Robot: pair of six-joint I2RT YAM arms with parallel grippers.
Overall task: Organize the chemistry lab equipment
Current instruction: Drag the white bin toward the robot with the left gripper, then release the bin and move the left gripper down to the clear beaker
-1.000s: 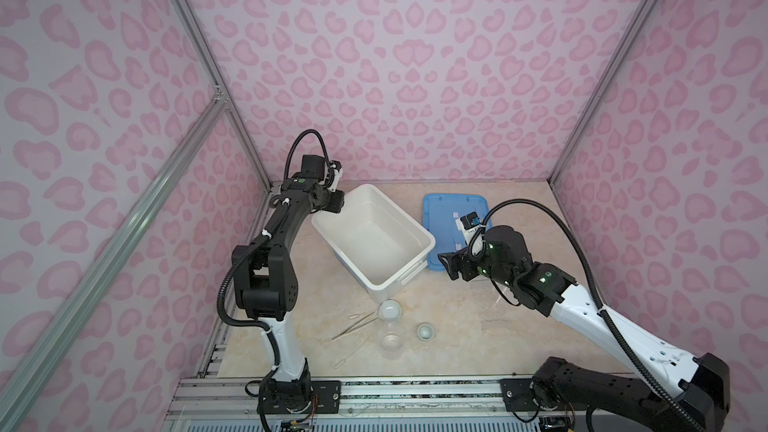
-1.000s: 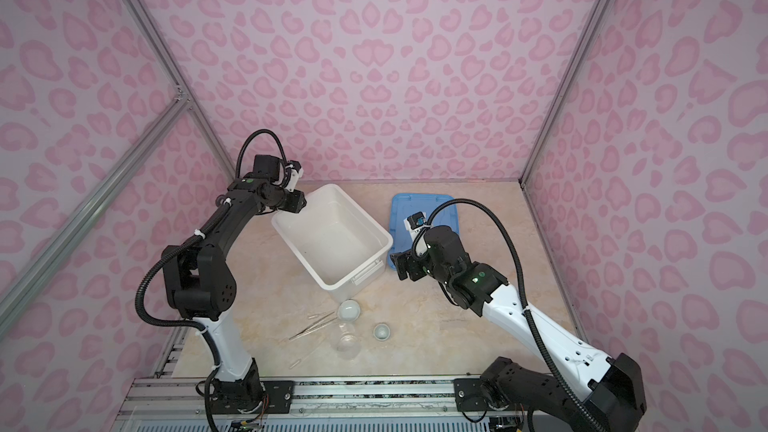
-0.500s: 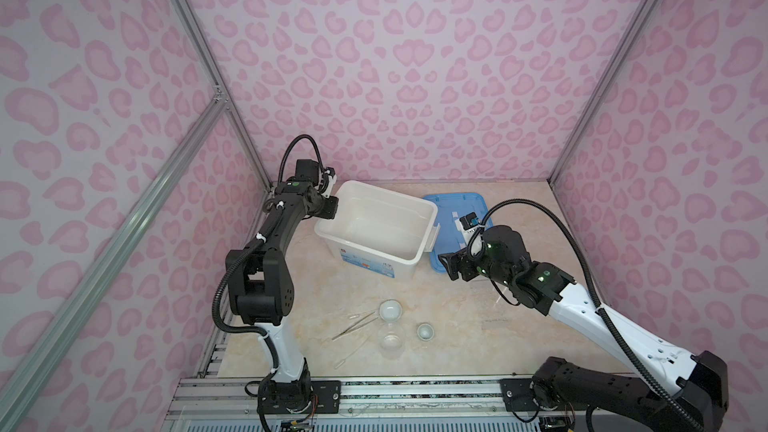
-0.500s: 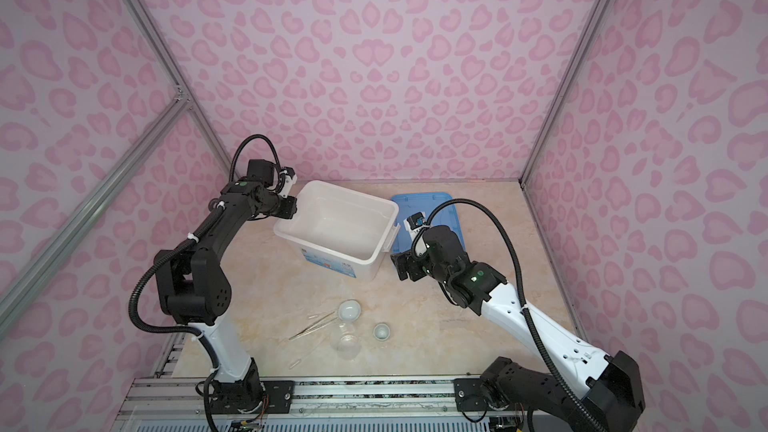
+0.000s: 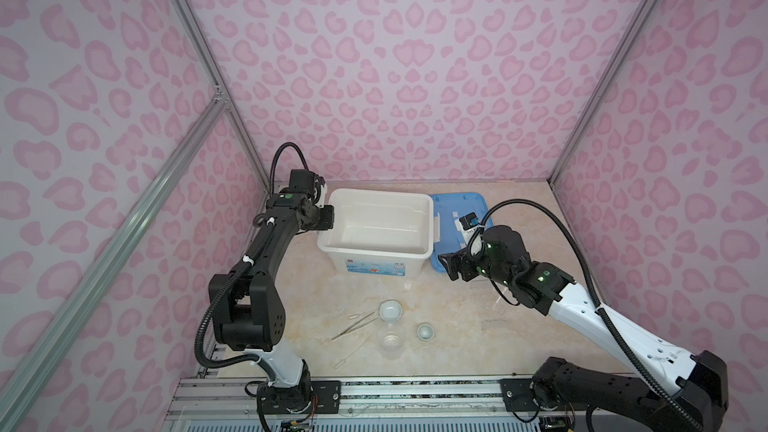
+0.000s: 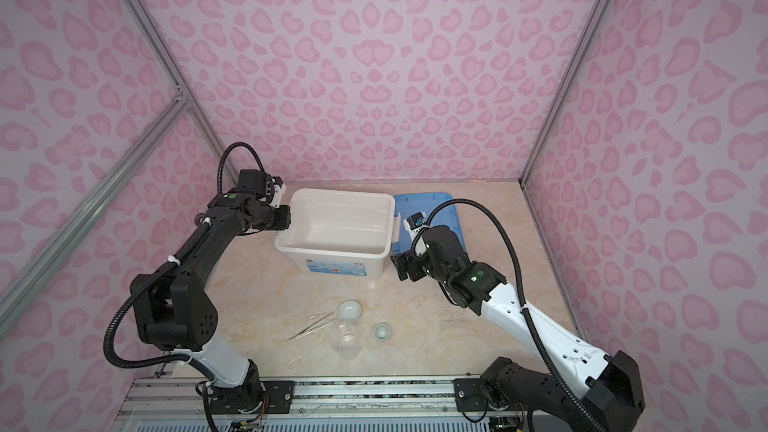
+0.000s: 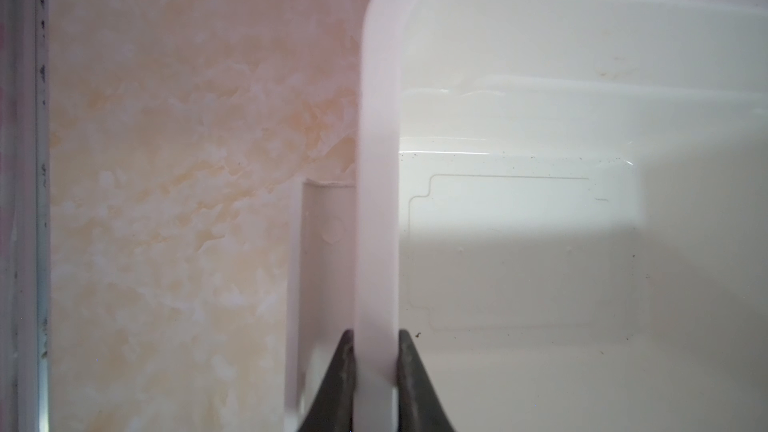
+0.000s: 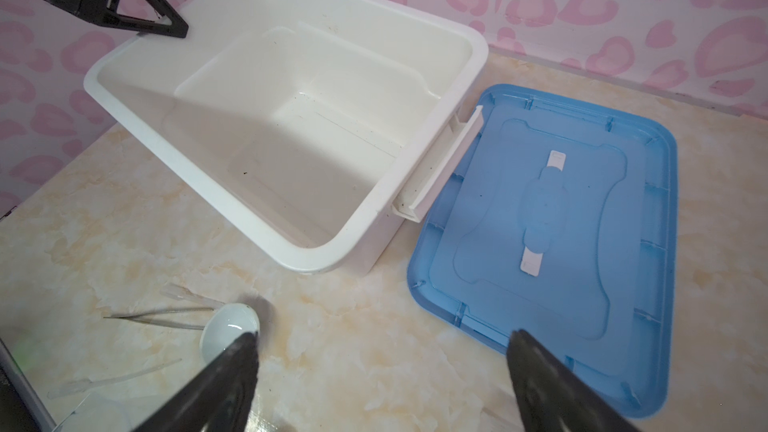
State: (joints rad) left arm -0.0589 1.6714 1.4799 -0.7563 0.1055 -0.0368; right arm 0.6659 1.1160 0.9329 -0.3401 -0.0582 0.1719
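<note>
My left gripper (image 5: pixel 328 218) (image 7: pixel 376 351) is shut on the left rim of the large white bin (image 5: pixel 374 268), one jaw inside the wall and one outside. The bin is empty. The lab equipment lies on the table in front of the bin: a round white dish (image 5: pixel 390 311) (image 8: pixel 228 328), a smaller round dish (image 5: pixel 424 331), a clear beaker (image 5: pixel 391 338), thin metal tweezers (image 5: pixel 353 325) (image 8: pixel 153 320) and a clear dropper (image 5: pixel 351 355) (image 8: pixel 112 380). My right gripper (image 5: pixel 451 265) (image 8: pixel 382 351) hangs open above bare table by the bin's front right corner, holding nothing.
A flat blue lid (image 5: pixel 457 205) (image 8: pixel 561 243) lies on the table against the bin's right side, partly under its handle. Pink patterned walls close in the back and both sides. A metal rail (image 5: pixel 374 392) runs along the front edge.
The left gripper has closed on the bin's rim. The bin has turned from a diagonal lie to square with the table. The right arm has not moved.
</note>
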